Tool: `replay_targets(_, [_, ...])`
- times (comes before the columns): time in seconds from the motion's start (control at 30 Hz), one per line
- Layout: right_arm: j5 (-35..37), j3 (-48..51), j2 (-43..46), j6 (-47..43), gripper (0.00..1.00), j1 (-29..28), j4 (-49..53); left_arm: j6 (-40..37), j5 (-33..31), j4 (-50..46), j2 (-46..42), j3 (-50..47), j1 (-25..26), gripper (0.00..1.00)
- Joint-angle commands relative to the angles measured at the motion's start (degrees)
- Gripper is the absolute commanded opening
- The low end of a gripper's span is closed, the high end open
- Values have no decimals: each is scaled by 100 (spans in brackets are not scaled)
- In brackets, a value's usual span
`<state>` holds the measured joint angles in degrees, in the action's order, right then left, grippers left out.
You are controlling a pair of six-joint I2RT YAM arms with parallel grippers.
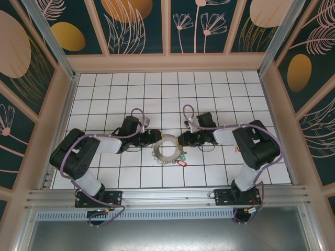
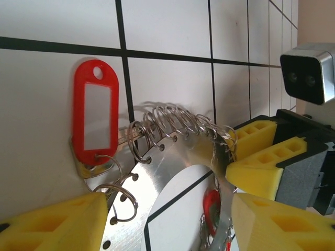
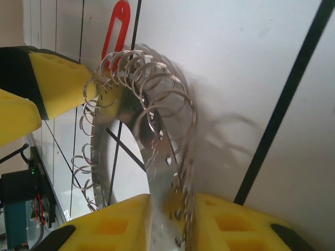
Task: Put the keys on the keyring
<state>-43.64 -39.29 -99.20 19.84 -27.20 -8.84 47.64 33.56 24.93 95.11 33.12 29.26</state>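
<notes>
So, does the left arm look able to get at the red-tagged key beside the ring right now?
Probably yes. The red tag lies flat on the tiled floor, uncovered, across the keyring from the open left gripper, though the keyring, with the right gripper closing on it, crowds that path.

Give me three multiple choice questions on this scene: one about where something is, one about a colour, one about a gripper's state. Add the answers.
1. Where does the keyring sit in the top view?
A) between the left gripper and the right gripper
B) against the far wall
C) beside the left arm's base

2. In the left wrist view, what colour is the tag lying flat beside the keyring?
A) blue
B) red
C) black

3. The right gripper is:
A) wide open above the table
B) holding a tag
C) closing on the keyring's rim

Answers:
1 A: the two arms reach in from either side of it.
2 B: it is red around a white insert.
3 C: its pads are closing on the plate from both sides.
</notes>
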Motion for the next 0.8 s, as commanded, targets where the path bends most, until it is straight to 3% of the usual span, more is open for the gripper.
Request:
replay_targets(0.0, [-191, -87, -174, -107, 22, -119, -78, -36, 246, 131, 118, 133, 71, 64])
replay_targets(0.2, [-181, -98, 10, -26, 7, -95, -92, -71, -25, 129, -107, 142, 80, 64])
replay_targets(0.33, [-158, 24, 513, 151, 1, 57, -158, -280, -880, -374, -629, 208, 80, 69])
replay_targets(0.5, [-185, 273, 1302, 713, 0, 448, -540, -230, -1791, -765, -1307, 226, 63, 78])
replay_targets(0.63, [-143, 545, 1912, 1473, 0, 777, -1221, 28, -1834, -660, -1594, 273, 19, 81])
replay_targets(0.77, [88, 646, 2350, 2105, 0, 909, -1743, 440, -1398, -98, -1606, 276, 9, 82])
